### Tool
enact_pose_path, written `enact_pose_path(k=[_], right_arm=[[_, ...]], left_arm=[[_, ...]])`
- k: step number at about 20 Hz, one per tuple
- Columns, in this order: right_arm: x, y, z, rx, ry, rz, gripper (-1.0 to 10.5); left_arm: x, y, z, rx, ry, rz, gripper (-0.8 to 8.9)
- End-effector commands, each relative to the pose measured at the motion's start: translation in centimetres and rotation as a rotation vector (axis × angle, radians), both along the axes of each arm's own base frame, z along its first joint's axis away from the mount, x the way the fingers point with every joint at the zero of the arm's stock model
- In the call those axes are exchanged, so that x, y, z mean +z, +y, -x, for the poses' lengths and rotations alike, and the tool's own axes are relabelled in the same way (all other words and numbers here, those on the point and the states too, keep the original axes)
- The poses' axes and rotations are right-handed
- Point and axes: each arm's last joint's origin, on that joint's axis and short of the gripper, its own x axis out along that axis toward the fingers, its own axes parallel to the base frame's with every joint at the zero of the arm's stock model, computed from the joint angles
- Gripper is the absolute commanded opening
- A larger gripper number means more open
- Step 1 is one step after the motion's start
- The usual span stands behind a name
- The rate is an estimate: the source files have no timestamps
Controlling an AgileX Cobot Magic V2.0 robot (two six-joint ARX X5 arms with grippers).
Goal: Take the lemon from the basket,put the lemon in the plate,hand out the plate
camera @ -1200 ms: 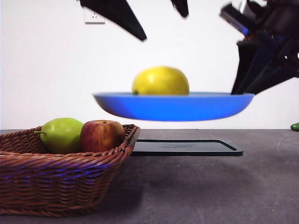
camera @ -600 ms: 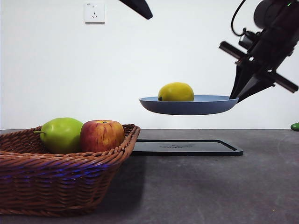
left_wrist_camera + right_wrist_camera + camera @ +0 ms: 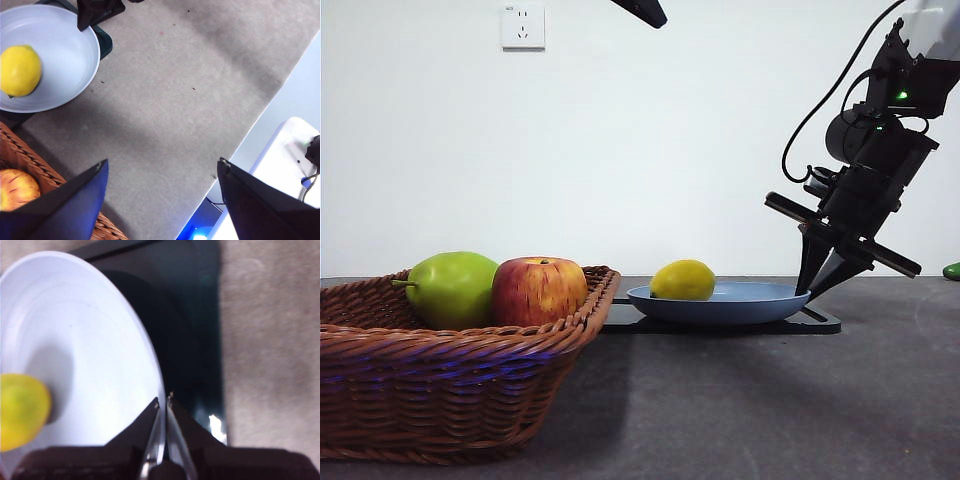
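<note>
The yellow lemon [image 3: 682, 280] lies in the light blue plate [image 3: 745, 301], which rests on the black tray. My right gripper [image 3: 813, 286] is shut on the plate's right rim. In the right wrist view its jaws [image 3: 162, 402] pinch the rim of the plate [image 3: 90, 340], with the lemon [image 3: 20, 410] on the far side. My left gripper [image 3: 162, 167] is open and empty, high above the table, looking down on the plate [image 3: 60, 60], the lemon [image 3: 19, 70] and the basket's rim [image 3: 15, 145]. The wicker basket [image 3: 440, 385] stands at the front left.
A green pear [image 3: 450, 288] and a red-yellow apple [image 3: 538, 290] lie in the basket. The flat black tray [image 3: 817, 323] sits under the plate. A small green thing [image 3: 951, 271] shows at the right edge. The left arm's tip [image 3: 640, 12] shows at the top.
The right gripper has carried the plate with the lemon down and away from the camera, from mid-air onto the black tray. The left arm has drawn further up.
</note>
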Motion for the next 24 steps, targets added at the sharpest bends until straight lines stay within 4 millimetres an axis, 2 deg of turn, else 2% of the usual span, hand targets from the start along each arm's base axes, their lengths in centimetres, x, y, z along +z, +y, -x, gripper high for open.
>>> enact_pose_path(k=[1,7,9,11,15,17,20,24], right_arm=[[0.2,0.0,-0.8,-0.001,-0.049,0.048,0.5],[0.3,0.0,-0.9,0.021,-0.077,0.051,2.1],[0.6,0.0,-0.8,0.023,-0.081,0.049,2.2],[1.8,0.0,-0.4,0.024,-0.094,0.046,2.2],[6.6,-0.3,1.8,0.077,-0.150,0.067,2.2],[9.5,-0.5,3.9,0.114,-0.167,0.084,2.2],[13.7,-0.9,7.5,0.161,-0.193,0.105,1.3],[18.6,-0.5,12.7,0.235,-0.273,0.124,0.0]], left_arm=[[0.5,-0.4,0.2,-0.020,-0.022,0.014,3.76],[0.5,-0.4,0.2,-0.010,-0.037,0.005,3.76],[0.5,-0.4,0.1,0.005,-0.061,-0.012,3.76],[0.5,-0.3,0.1,-0.004,-0.070,-0.017,3.76],[0.6,-0.4,-0.1,-0.069,-0.142,-0.046,3.74],[0.8,-0.4,-0.4,-0.112,-0.194,-0.062,3.70],[0.8,0.0,-1.0,-0.125,-0.232,-0.082,2.58],[0.8,0.8,-2.2,-0.134,-0.281,-0.125,0.18]])
